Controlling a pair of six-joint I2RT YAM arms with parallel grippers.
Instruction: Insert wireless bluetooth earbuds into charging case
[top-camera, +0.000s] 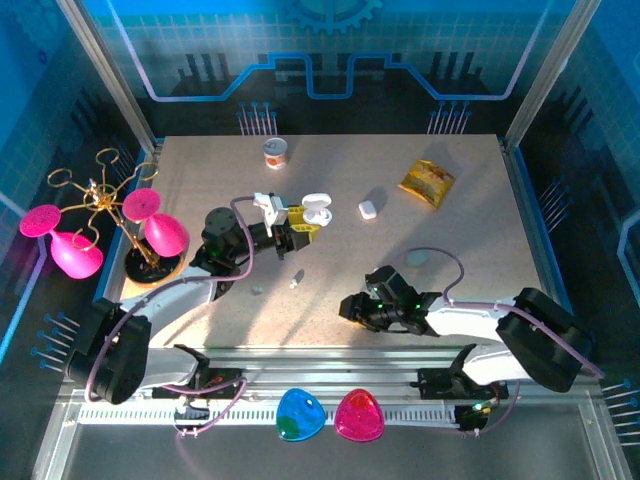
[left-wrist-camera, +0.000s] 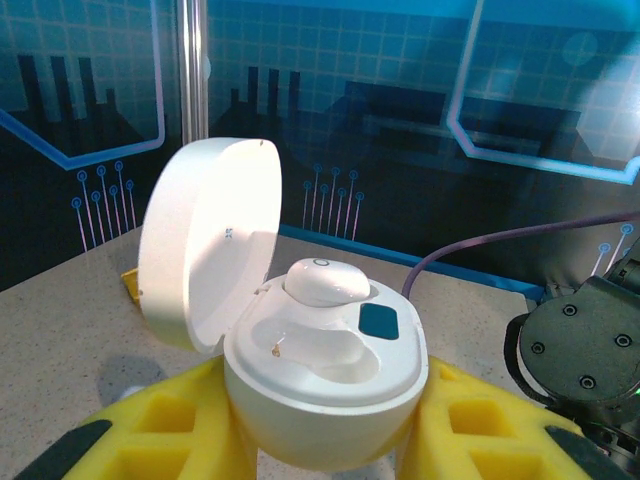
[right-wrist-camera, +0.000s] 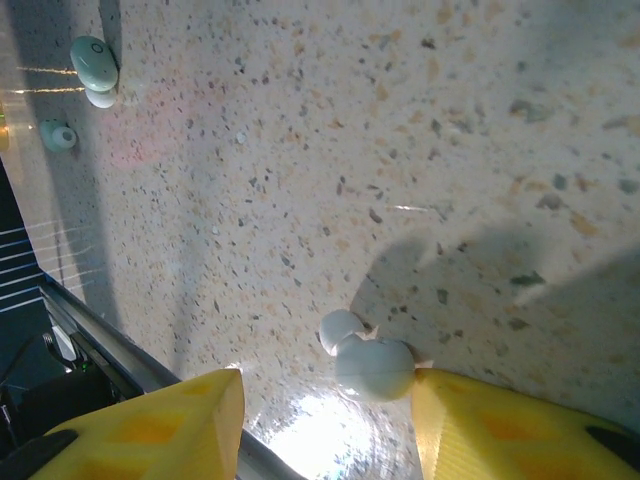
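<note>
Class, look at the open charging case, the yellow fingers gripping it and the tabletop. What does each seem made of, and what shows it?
Charging case: smooth white plastic, probably; soft sheen on its lid. Left fingers: matte yellow, perhaps foam or soft rubber; no shine, moulded recesses. Tabletop: speckled beige, stone-like composite or laminate; cannot tell which.

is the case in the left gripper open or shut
Open. The charging case has its lid raised, baring one seated earbud and one empty well.
</note>
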